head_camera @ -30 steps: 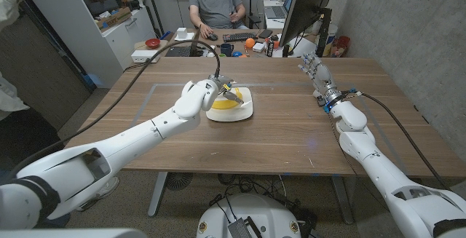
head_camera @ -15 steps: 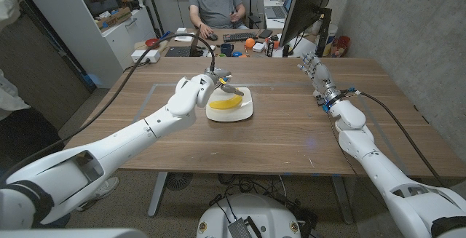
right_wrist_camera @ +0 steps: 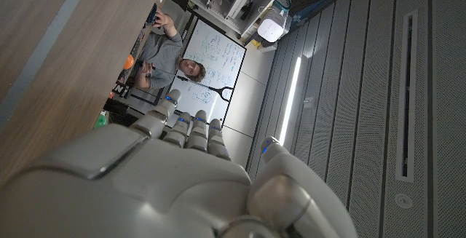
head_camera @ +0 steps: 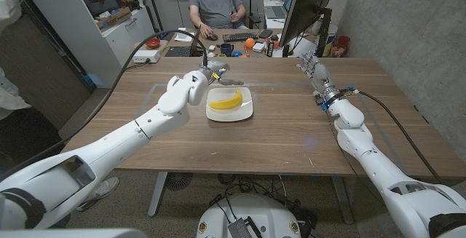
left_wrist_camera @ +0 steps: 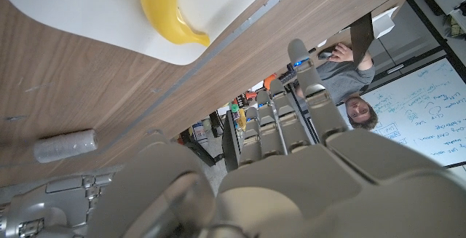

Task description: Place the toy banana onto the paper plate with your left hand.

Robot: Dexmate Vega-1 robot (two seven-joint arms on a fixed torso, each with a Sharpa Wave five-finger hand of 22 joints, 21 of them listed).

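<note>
The yellow toy banana [head_camera: 226,101] lies on the white paper plate [head_camera: 245,111] at the table's middle. In the left wrist view the banana [left_wrist_camera: 164,7] and the plate [left_wrist_camera: 229,1] lie beyond the fingers. My left hand [head_camera: 206,78] hovers just off the plate's far left corner, fingers apart, holding nothing; it is apart from the banana. In its own wrist view the left hand [left_wrist_camera: 291,132] has its fingers stretched out with nothing between them. My right hand [head_camera: 314,70] stands at the table's far right with fingers extended, holding nothing.
A person sits behind the table's far edge [head_camera: 215,5] at a desk with a keyboard and small items. A monitor [head_camera: 306,6] stands at the far right. A shelf unit [head_camera: 109,12] is at the far left. Bare wood lies around the plate.
My left hand has let go of the banana, lifted and drawn back to the far left of the plate. The banana stays on the plate. The right arm has not moved.
</note>
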